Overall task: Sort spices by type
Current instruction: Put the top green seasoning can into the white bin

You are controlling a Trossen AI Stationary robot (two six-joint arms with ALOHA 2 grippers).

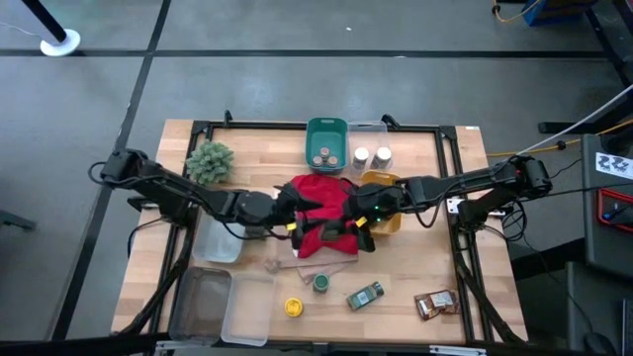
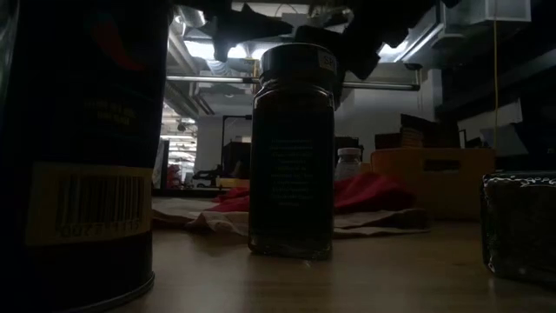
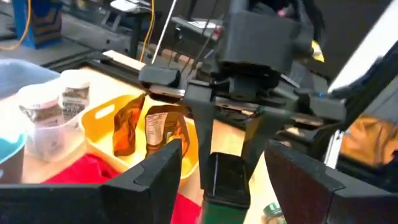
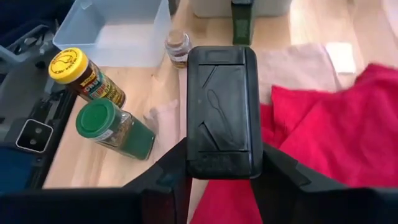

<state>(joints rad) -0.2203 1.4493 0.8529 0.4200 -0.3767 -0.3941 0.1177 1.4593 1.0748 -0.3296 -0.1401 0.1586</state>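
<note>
Both arms reach in from the table's sides and meet over the red cloth at mid-table. The right gripper clamps a dark grey tin between its fingers, lid face toward the wrist camera, held above the cloth. The left gripper faces it from the other side, fingers spread wide, the same tin standing in the gap between them; contact with the left fingers can't be told.

In the high view the two grippers overlap and the tin itself can't be made out there. The low view is mostly dark: a big can at its left edge is cut off, a tall jar blocks the middle, and the grippers show only as silhouettes at the top.

Yellow bin sits at the cloth's right edge under the right arm, with brown foil packets standing in it. Teal bin and two white-lid jars are at the far edge. Clear trays fill the near-left corner. Near edge: yellow-lid jar, green-lid jar, a jar lying on its side, and a brown packet, all well apart, with bare wood between. A tan-lid jar stands beside a clear tray. Green plant is far-left.
</note>
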